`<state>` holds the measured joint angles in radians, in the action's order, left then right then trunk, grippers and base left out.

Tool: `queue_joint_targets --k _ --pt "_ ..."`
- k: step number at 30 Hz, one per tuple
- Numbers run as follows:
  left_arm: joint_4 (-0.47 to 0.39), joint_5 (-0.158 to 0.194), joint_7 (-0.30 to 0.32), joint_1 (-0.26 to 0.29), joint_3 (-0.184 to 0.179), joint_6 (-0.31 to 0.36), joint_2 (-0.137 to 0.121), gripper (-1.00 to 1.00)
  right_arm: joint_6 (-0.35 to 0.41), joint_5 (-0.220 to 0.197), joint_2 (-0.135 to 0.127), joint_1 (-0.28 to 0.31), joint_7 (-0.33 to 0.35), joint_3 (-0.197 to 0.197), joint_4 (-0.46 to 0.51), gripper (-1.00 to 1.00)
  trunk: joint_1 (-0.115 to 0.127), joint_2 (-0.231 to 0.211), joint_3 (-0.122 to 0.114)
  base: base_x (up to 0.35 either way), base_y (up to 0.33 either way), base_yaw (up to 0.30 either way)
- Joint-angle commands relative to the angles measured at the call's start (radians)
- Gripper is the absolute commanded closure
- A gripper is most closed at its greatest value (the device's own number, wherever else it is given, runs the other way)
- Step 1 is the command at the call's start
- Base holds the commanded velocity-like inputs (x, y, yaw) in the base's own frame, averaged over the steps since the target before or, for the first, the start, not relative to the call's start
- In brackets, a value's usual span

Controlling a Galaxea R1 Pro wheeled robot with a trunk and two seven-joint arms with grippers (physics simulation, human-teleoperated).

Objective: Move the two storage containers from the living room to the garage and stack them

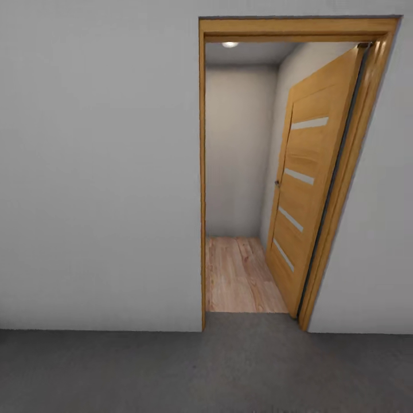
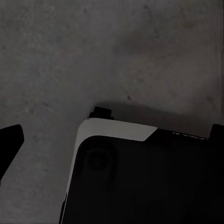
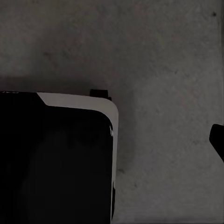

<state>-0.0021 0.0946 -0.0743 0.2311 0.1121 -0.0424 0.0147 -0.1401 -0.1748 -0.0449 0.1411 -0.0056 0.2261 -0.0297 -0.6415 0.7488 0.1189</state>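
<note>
The two storage containers are out of view. I face a white-grey garage wall (image 1: 97, 172) and stand on the dark concrete floor (image 1: 172, 373). In the left wrist view my left gripper (image 2: 113, 135) hangs over that floor (image 2: 140, 46). Its black fingertips (image 2: 10, 140) sit far apart at the picture's edges with nothing between them. In the right wrist view one black fingertip (image 3: 217, 140) of my right gripper (image 3: 112, 140) shows at the edge, also over bare concrete (image 3: 163, 56), holding nothing. The living room is not in sight.
A wood-framed doorway (image 1: 202, 172) opens in the wall ahead, its wooden door (image 1: 307, 189) swung inward to the right. Beyond it lies a narrow passage with a light wood-plank floor (image 1: 238, 275). My own black-and-white base (image 2: 140, 177) (image 3: 56, 158) shows below each wrist.
</note>
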Motion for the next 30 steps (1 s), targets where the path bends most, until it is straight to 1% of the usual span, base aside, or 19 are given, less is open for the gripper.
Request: queue_joint_targets --k 1,26,30 --pt "0.001 0.01 -0.001 0.001 0.003 -0.004 0.0 -1.0 -0.006 -0.009 0.0 0.002 -0.001 0.009 -0.003 -1.0 0.0 0.001 0.001 0.0 0.0 -0.3" --pt "0.001 0.01 0.0 0.001 0.003 -0.004 0.003 -1.0 -0.006 -0.009 0.0 0.002 -0.001 0.009 -0.003 -1.0 0.0 0.001 -0.007 0.0 0.0 -0.3" --pt "0.001 0.01 0.0 0.001 0.003 -0.003 0.004 -1.0 -0.005 -0.007 0.0 0.002 -0.001 0.009 -0.003 -1.0 0.0 0.001 -0.008 0.023 0.0 -0.191"
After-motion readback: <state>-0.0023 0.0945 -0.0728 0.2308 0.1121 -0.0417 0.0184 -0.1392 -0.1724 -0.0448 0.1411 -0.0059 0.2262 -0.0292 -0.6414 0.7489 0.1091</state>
